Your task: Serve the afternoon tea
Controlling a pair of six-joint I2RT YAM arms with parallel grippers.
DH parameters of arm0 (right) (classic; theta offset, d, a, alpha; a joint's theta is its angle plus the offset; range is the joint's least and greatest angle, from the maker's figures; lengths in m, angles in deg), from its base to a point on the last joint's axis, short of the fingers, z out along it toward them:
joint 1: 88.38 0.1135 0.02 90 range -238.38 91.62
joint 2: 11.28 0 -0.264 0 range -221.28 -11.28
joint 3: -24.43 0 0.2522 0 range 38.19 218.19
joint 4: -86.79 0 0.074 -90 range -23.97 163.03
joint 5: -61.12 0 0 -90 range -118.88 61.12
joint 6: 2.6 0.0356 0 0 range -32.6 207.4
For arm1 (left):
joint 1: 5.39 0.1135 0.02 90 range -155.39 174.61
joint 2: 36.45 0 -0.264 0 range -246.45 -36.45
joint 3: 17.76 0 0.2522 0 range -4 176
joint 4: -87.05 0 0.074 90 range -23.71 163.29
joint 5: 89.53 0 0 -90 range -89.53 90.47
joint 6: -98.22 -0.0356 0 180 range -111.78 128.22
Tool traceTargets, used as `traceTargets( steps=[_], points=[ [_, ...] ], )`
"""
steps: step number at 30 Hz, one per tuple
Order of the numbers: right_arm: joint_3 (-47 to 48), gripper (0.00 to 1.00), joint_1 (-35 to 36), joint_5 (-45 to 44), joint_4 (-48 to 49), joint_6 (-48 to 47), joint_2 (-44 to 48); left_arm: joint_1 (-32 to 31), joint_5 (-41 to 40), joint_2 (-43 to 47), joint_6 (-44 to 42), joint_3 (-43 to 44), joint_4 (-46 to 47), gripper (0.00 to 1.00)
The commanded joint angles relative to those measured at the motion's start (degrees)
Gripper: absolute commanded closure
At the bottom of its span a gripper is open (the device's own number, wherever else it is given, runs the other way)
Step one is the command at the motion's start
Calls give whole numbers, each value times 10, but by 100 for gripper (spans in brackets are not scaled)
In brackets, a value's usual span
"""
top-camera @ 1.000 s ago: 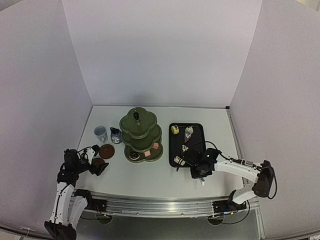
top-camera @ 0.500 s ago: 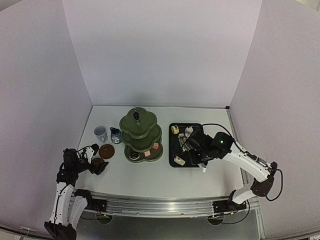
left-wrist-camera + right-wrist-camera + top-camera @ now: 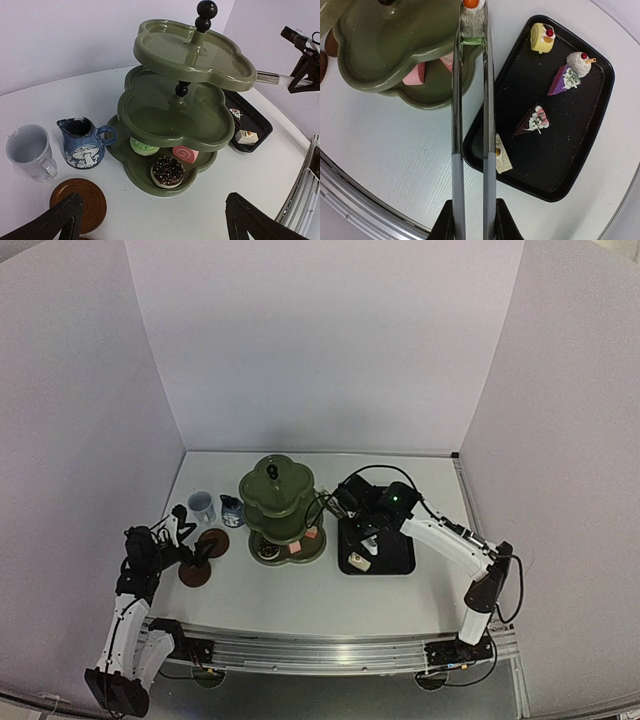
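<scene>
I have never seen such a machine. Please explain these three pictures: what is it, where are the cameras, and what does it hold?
These are two robot arms fixed at the near edge of a table. The wide picture is taken from above and behind them; the other two come from a camera on each wrist. On the table are a green three-tier stand, a cup, a jug, two saucers and a black tray with pastries. The right arm has its jaws shut on metal tongs, which pinch a small pastry close to the stand. The left arm holds nothing; its jaws are open.
</scene>
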Motion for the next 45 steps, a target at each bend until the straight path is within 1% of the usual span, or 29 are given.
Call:
traceTargets(
  steps=[1,6,11,16,22,24,27,29,31,35,40,45],
  points=[
    [62,100,-2,6,37,-31,-10,2,-1,-18,37,-16,56,0],
    [94,100,-2,21,37,-38,-36,2,-1,-23,53,-29,70,0],
    [135,100,-1,44,37,-56,-92,2,1,-23,55,-40,71,1],
    [164,100,-7,52,38,-64,-118,2,0,-22,51,-44,68,0],
    [171,100,-8,30,37,-61,-132,2,1,-24,52,-45,72,0],
    [166,97,-8,32,37,-59,-139,2,0,-23,52,-46,71,0],
    [159,84,-8,29,36,-56,-143,2,-1,-23,50,-46,69,1],
    [162,73,-8,32,36,-56,-145,2,-1,-23,49,-46,68,0],
    [170,68,-8,39,33,-56,-147,2,-2,-23,49,-45,68,0],
    [177,65,-8,37,30,-51,-142,2,-2,-22,49,-45,67,0],
    [171,65,-7,41,29,-41,-124,2,-2,-23,47,-45,66,0],
    [143,65,-7,55,29,-33,-93,2,-3,-22,46,-44,64,0]
  ],
)
